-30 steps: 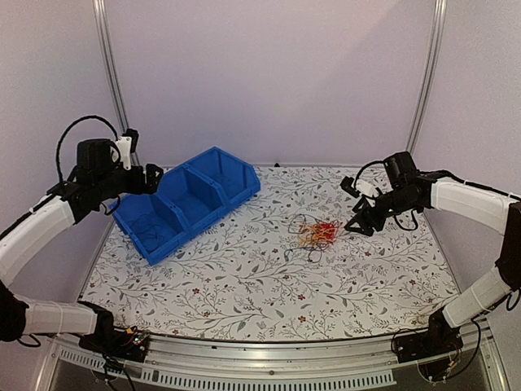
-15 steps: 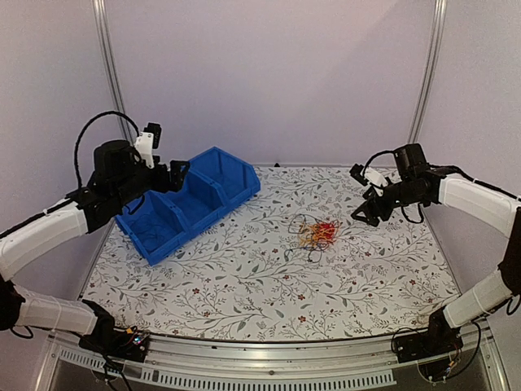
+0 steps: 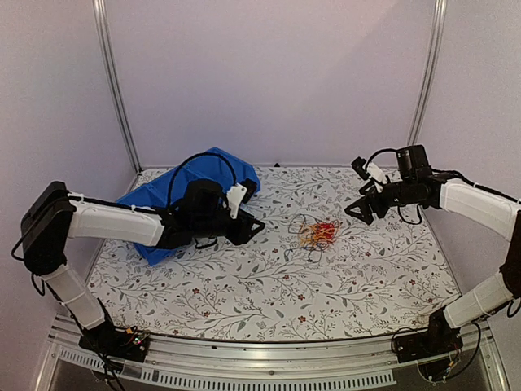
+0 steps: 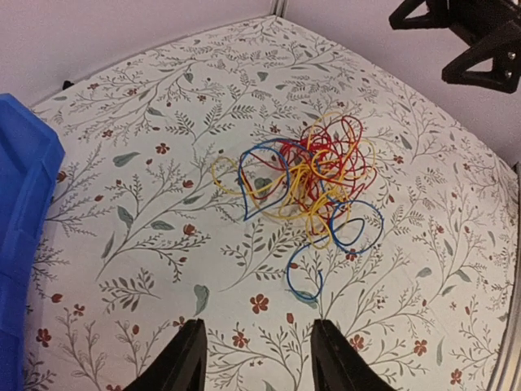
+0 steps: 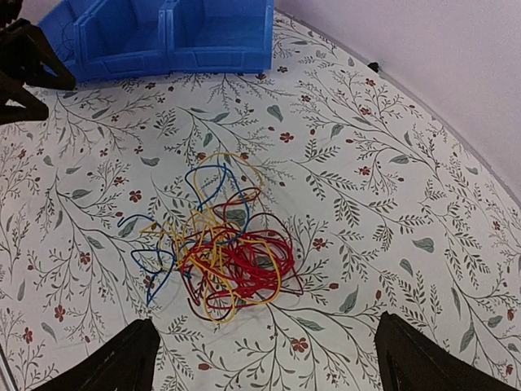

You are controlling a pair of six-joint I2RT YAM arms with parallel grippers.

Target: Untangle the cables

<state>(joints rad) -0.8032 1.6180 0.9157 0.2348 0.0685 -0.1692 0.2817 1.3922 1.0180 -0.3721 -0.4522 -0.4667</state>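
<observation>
Tangled cables (image 3: pixel 317 234) mid-counter (image 3: pixel 244 285); left hand (image 3: pixel 256 228) near on left, spread, empty; right hand (image 3: pixel 356 212) on right, spread wide.

Plain pale lilac walls (image 3: pixel 269 81) enclose three sides. Two aluminium posts (image 3: pixel 114 81) rise at the rear corners. The counter (image 3: pixel 244 277) has a white floral-print covering; a metal rail (image 3: pixel 269 354) runs along its near edge.

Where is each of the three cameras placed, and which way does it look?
Top external: high behind the bases, looking down on table; both arms show.
Left wrist: on left gripper, facing right toward cables; own fingers below.
Right wrist: on right gripper, facing left toward cables, bin; own fingers below.
Shared: both wrist views hold the cables and the opposite gripper.
</observation>
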